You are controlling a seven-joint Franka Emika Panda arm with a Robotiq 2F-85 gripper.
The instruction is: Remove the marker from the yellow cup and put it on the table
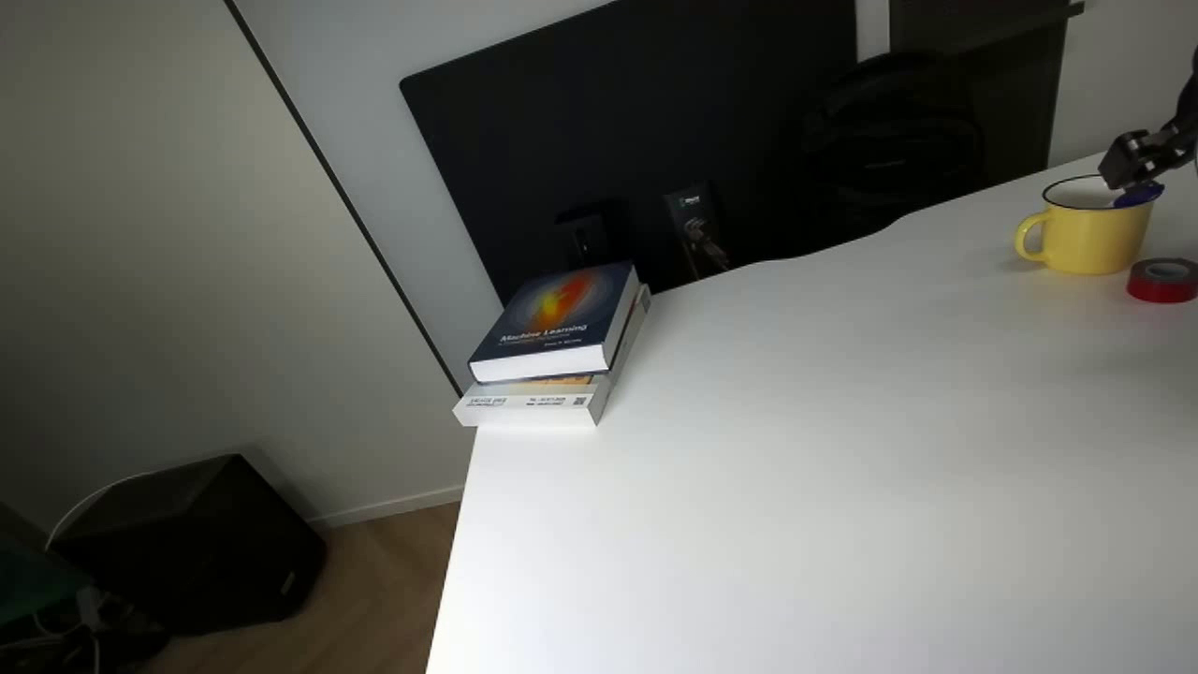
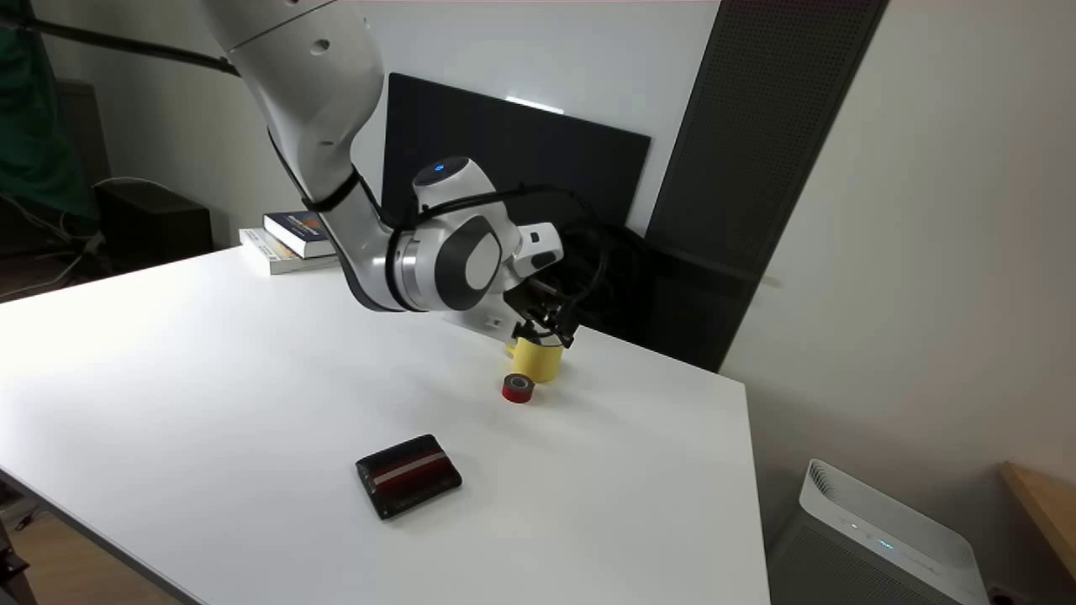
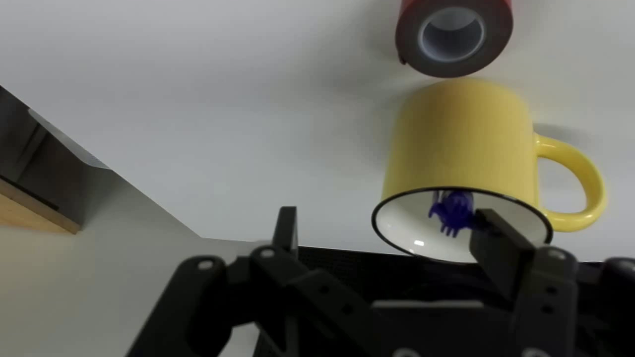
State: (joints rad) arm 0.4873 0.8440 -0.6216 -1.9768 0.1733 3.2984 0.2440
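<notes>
The yellow cup stands upright on the white table; it also shows in the other views. The marker's blue-purple end shows inside the cup, leaning against the inner wall; in an exterior view this end shows at the rim. The rest of the marker is hidden in the cup. My gripper is open at the cup's mouth. In the wrist view one fingertip overlaps the cup's opening beside the marker's end, and the other is outside the rim. Whether the fingertip touches the marker I cannot tell.
A red tape roll lies close beside the cup. A black and red wallet-like object lies on the table. A stack of books sits at a table corner. A dark panel stands behind the table's far edge.
</notes>
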